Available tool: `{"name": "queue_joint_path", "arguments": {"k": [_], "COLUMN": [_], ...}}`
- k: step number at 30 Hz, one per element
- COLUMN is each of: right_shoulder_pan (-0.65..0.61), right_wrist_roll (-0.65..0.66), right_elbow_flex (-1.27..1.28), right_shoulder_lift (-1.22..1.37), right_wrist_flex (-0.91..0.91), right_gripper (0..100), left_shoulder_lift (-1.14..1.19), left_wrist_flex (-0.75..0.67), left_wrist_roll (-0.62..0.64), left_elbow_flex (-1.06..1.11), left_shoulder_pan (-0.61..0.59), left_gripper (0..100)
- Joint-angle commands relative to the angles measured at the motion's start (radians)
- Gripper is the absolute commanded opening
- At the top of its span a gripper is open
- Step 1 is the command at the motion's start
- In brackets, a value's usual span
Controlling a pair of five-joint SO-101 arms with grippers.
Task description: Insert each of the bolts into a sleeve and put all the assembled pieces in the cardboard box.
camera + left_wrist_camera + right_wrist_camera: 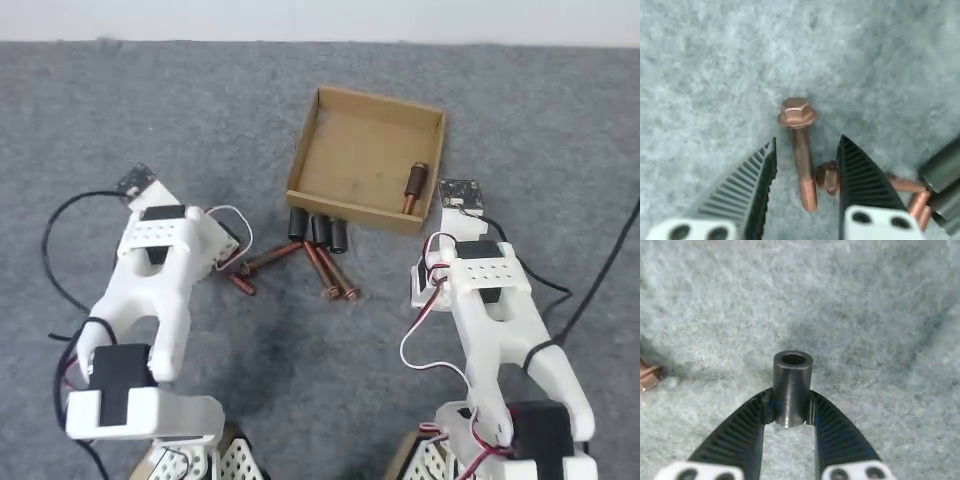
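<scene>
A copper bolt (801, 155) lies flat on the grey carpet between the fingers of my left gripper (807, 142), which is open and straddles it without touching. A second bolt's head (827, 176) sits just beside one finger. My right gripper (791, 402) is shut on a black sleeve (792, 385), held upright with its bore facing up, above the carpet. In the high view, three black sleeves (319, 230) lie in a row in front of the cardboard box (345, 207), with several bolts (330, 272) fanned out below them. One assembled piece (415, 188) lies inside the box.
The left arm (160, 270) stands over the bolts' left end, and the right arm (490, 290) is below the box's right corner. Loose sleeves (945, 172) lie close to the left gripper. A bolt head (647, 379) lies to one side of the right gripper.
</scene>
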Motion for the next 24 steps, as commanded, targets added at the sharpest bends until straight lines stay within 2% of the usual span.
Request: {"name": "queue_joint_path", "arguments": {"k": [1,8,14,24], "right_shoulder_pan": [0.01,0.01,0.01,0.01], "right_wrist_roll": [0.017,0.017,0.017,0.017], "right_elbow_flex": [-0.009,-0.008,-0.008,-0.008], "right_shoulder_lift": [-0.054,-0.056,-0.056,-0.056], "right_wrist_flex": [-0.01,-0.01,-0.01,-0.01], "right_gripper": [0.7,0.7,0.7,0.7], "left_shoulder_lift": [-0.015,-0.014,-0.012,-0.012], "left_wrist_flex": [-0.074,-0.081,-0.138,-0.138], "left_wrist_roll": [0.011,0.012,0.011,0.009], "left_elbow_flex": [0.024,0.024,0.05,0.054], "left_shoulder_pan": [-0.003,-0.005,-0.005,-0.005], "left_gripper": [19,18,1,14]}}
